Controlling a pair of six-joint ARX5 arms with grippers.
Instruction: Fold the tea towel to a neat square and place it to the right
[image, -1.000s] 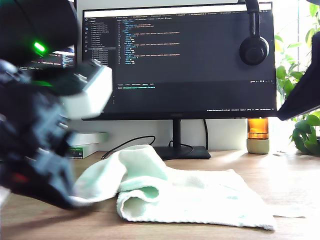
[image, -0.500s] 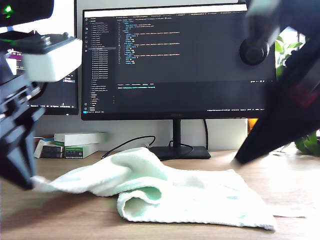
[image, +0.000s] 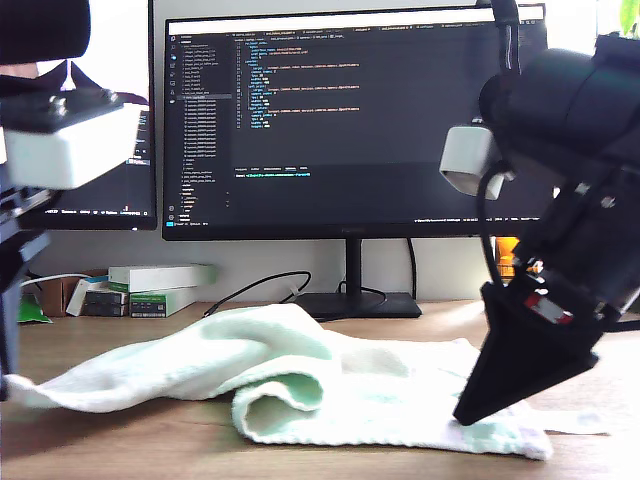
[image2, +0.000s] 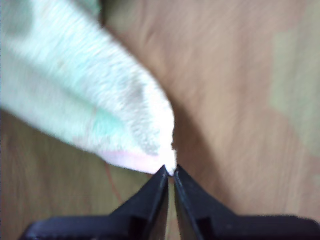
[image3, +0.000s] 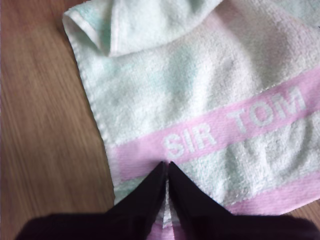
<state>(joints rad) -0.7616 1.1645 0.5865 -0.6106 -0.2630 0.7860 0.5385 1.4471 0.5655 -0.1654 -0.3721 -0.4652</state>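
Beside the monitor (image: 350, 120), my first gripper (image2: 169, 172) pinches the tea towel (image: 330, 385) corner; my second gripper (image3: 166, 172), pressed together, pins it; you pull gently.

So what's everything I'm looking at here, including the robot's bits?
tea towel: one, pale mint green with pink bands and white lettering, lying rumpled on the table
table: one, brown wood, under everything
monitor: one large black one showing code, behind the towel; part of another screen at the exterior view's left
headphones: one pair, black, hung on the monitor's top corner
boxes: a small stack, white and green, behind the towel at the exterior view's left
first claw: black, shut on a towel corner, at the exterior view's left
second claw: black, tips closed, touching the towel's pink band
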